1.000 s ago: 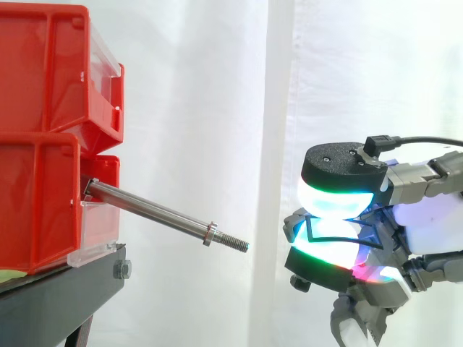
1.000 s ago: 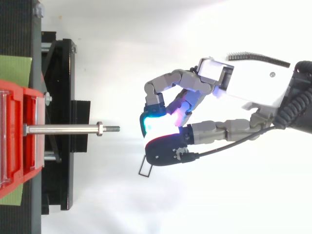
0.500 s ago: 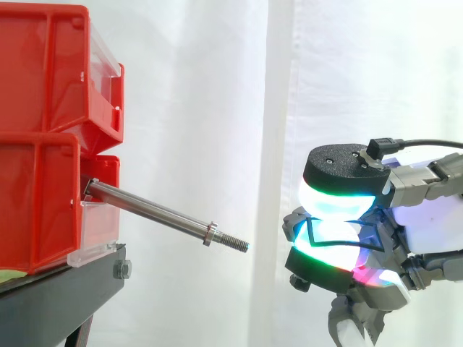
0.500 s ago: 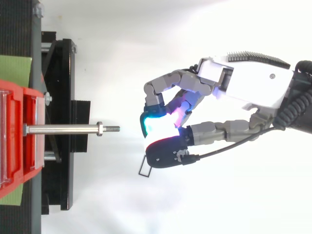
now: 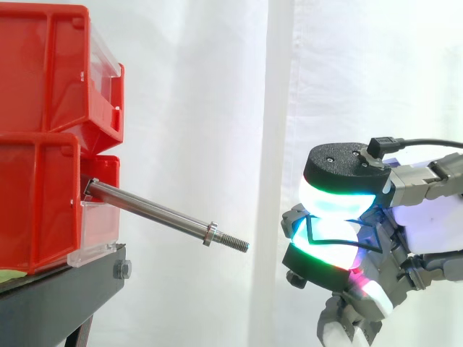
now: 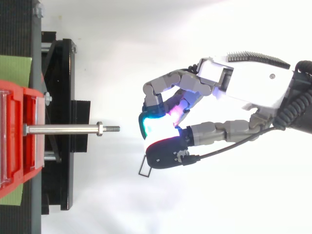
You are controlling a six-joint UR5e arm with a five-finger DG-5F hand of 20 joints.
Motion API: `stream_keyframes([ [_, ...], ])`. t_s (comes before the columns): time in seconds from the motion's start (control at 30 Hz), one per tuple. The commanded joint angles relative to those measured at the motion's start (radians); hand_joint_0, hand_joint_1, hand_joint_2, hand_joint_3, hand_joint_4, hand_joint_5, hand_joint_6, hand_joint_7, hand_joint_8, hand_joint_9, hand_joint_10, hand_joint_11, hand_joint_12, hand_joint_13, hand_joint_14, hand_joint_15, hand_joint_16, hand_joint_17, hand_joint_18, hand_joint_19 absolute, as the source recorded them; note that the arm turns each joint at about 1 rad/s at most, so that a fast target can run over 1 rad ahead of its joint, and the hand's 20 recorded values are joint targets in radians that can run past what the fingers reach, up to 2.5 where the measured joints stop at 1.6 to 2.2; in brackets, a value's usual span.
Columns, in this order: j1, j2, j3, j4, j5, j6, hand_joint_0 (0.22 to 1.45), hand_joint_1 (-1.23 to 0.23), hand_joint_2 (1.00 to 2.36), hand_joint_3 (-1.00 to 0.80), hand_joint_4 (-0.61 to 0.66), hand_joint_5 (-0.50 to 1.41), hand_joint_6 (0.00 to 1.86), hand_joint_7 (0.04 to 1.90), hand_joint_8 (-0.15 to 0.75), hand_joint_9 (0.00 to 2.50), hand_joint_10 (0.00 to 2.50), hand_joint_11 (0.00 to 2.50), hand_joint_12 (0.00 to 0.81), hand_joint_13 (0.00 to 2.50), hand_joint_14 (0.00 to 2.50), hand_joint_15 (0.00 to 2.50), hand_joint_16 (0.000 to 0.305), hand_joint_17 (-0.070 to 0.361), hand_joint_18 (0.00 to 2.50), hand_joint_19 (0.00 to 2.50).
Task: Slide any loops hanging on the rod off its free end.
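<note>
A steel rod [image 5: 152,210] juts from the lower red bin [image 5: 36,202] and slopes down to the right, ending in a nut and a threaded free end [image 5: 235,243]. Nothing hangs on the rod [image 6: 63,129]. My hand [image 6: 243,83] floats to the right of the free end, apart from it. Its glowing pads [image 5: 336,202] are pinched shut on a thin black rectangular loop [image 6: 142,165]. One end of the loop [image 5: 307,230] pokes out of the pinch toward the side camera.
Two red bins [image 5: 51,72] are stacked on a black stand [image 5: 58,296] at the left. A green strip [image 6: 14,70] lies on the stand beside the bins. A white curtain [image 5: 217,108] hangs behind.
The hand has stayed nearly in place with the loop still pinched. Its lower fingers have shifted slightly left and down in the side view.
</note>
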Motion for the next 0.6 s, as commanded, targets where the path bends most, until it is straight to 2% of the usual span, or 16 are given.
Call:
stream_keyframes([
  [0.0,0.0,0.0,0.0,0.0,0.0,0.0,0.68,-0.7,1.02,-0.23,0.02,-0.22,0.91,1.42,0.303,0.9,0.02,0.77,0.357,0.76,0.01,0.44,0.049,0.111,0.7,0.49],
  [0.57,0.0,0.0,0.0,0.0,0.0,0.0,0.67,-0.7,1.02,-0.21,0.03,-0.21,0.91,1.39,0.305,0.95,0.02,0.76,0.354,0.8,0.01,0.43,0.051,0.114,0.7,0.48],
])
